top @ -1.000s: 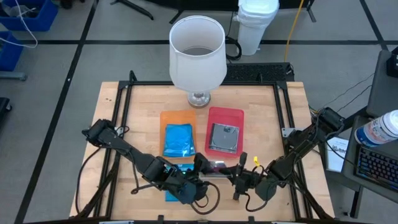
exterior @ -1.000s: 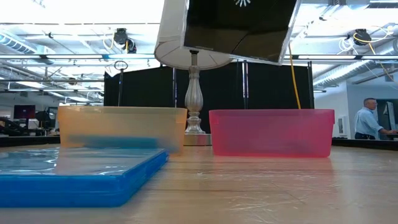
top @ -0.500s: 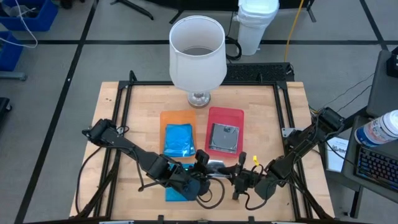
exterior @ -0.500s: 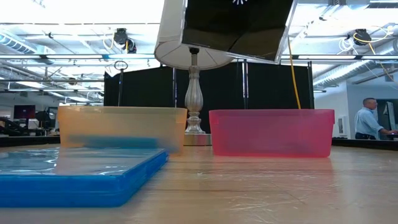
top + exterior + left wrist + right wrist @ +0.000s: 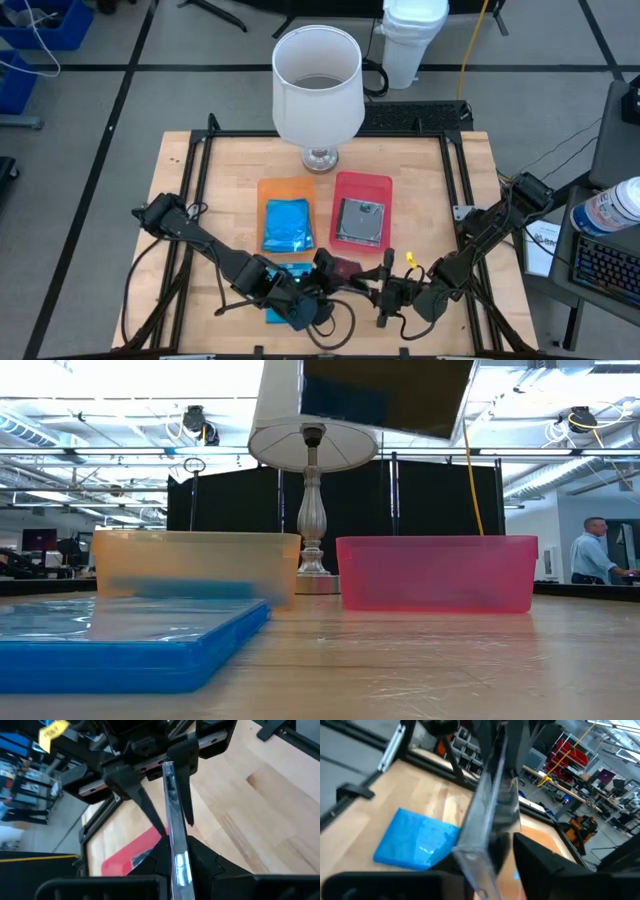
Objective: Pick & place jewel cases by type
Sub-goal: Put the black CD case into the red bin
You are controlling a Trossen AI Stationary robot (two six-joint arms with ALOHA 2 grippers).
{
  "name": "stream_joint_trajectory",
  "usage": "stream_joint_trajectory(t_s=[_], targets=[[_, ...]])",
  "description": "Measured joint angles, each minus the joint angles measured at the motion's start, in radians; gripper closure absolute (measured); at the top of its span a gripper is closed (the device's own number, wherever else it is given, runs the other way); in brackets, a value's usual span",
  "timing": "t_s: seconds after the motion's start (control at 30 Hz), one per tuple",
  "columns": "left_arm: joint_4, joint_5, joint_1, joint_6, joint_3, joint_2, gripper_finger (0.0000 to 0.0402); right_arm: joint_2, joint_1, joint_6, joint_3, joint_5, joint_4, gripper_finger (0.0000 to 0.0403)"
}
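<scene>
A dark, clear jewel case [image 5: 345, 268] hangs in the air over the table's near middle, and in the low view its broad face [image 5: 385, 395] shows high up. My left gripper [image 5: 322, 273] is shut on its left edge. My right gripper [image 5: 381, 287] is open, and its fingers [image 5: 186, 785] stand on either side of the case's right edge. A blue jewel case [image 5: 282, 303] lies flat on the table near the front. Another blue case lies in the orange tray [image 5: 268, 188], and a grey one in the red tray [image 5: 345, 183]. My left gripper pinches the case's edge [image 5: 179, 862] between its two fingers, coming roughly level from the table's left side. The case stands on edge in the hold, lifted clear of the table. My right gripper has one finger [image 5: 470, 862] close against the case; I cannot tell if it touches.
A white lamp [image 5: 317, 85] stands at the table's far middle, behind the two trays. The black frame rails [image 5: 205, 170] run along the table's sides. Bare wood [image 5: 430, 200] lies to the right of the red tray.
My left gripper has shut on the case's left edge and has taken hold of it. In the low view the case has risen a little and its lower edge has tipped nearer to level.
</scene>
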Motion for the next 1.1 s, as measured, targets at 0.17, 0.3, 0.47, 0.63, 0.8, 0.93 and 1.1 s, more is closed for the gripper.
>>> stream_joint_trajectory(t_s=[0.17, 0.3, 0.47, 0.63, 0.8, 0.93, 1.1], targets=[[0.002, -0.057, -0.033, 0.054, 0.0, 0.0, 0.0364, 0.0, 0.019, -0.043, 0.0, -0.007, 0.094, 0.0226], [0.009, -0.079, -0.061, 0.105, 0.0, 0.0, 0.0353, 0.0, 0.059, -0.114, 0.0, 0.066, 0.2, 0.0193], [0.063, -0.158, -0.111, 0.179, 0.0, -0.004, 0.0365, 0.0, 0.116, -0.234, 0.0, 0.101, 0.282, 0.018], [0.188, -0.141, -0.168, 0.289, 0.0, -0.024, 0.0365, 0.0, 0.183, -0.319, 0.0, 0.114, 0.364, 0.0186], [0.314, -0.104, -0.234, 0.418, -0.001, -0.057, 0.0358, -0.001, 0.25, -0.434, 0.0, 0.136, 0.406, 0.019], [0.425, -0.085, -0.278, 0.483, 0.0, -0.077, 0.0365, -0.002, 0.28, -0.505, 0.0, 0.064, 0.438, 0.019], [0.566, 0.055, -0.293, 0.552, 0.0, -0.085, 0.0364, 0.005, 0.258, -0.627, 0.0, -0.112, 0.512, 0.019]])
